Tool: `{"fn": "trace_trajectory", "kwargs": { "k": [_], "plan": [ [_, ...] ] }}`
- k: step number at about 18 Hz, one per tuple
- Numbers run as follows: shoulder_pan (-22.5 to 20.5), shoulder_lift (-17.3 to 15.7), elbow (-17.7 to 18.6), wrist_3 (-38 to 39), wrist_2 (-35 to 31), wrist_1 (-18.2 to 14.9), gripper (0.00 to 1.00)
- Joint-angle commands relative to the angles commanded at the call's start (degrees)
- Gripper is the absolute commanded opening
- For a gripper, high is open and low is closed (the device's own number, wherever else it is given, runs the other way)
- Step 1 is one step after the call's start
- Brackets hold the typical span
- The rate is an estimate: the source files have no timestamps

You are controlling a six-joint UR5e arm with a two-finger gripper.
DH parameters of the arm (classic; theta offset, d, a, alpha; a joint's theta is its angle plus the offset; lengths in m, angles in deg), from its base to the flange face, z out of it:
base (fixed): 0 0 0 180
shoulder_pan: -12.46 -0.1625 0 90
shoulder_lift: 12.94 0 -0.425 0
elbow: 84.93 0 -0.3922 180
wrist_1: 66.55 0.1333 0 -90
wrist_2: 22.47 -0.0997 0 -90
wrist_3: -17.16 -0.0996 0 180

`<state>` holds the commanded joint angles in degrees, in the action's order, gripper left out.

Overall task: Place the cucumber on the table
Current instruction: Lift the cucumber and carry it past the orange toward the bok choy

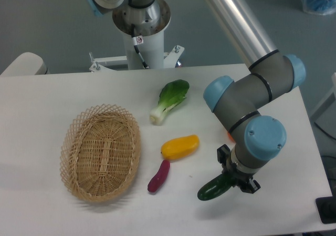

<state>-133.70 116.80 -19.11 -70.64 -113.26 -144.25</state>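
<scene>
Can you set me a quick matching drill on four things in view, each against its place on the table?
Things:
1. cucumber
2. bok choy
3. yellow vegetable
4. wicker basket

Places:
A. far side, nearest the robot base
B. left part of the table
C. in the gripper, near front edge
D. centre, just above the purple vegetable

Pairs: 1-C, 2-A, 3-D, 4-B

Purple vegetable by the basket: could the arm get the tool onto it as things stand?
Probably not yet: the tool is shut on the cucumber. The purple vegetable itself lies in the open between basket and cucumber, nothing on it, so the way looks free once the cucumber is released.
</scene>
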Motion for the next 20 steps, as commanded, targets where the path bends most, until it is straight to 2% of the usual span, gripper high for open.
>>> {"fn": "trace_trajectory", "kwargs": {
  "k": [4,8,14,19,20],
  "plan": [
    [-3.1,-4.2,6.5,-8.6,-0.3,0.4,0.10],
    [-8.6,-9.1,13.9,-20.9,-1.3,1.0,0.10],
    [-14.6,-12.3,19.2,-32.4,-1.5,1.0,0.11],
    [-17.8,-14.1,22.5,-37.3,-1.5,1.2,0.11],
    [-18.7,-14.5,23.6,-38.2,-1.5,2.1,0.11]
  ]
}}
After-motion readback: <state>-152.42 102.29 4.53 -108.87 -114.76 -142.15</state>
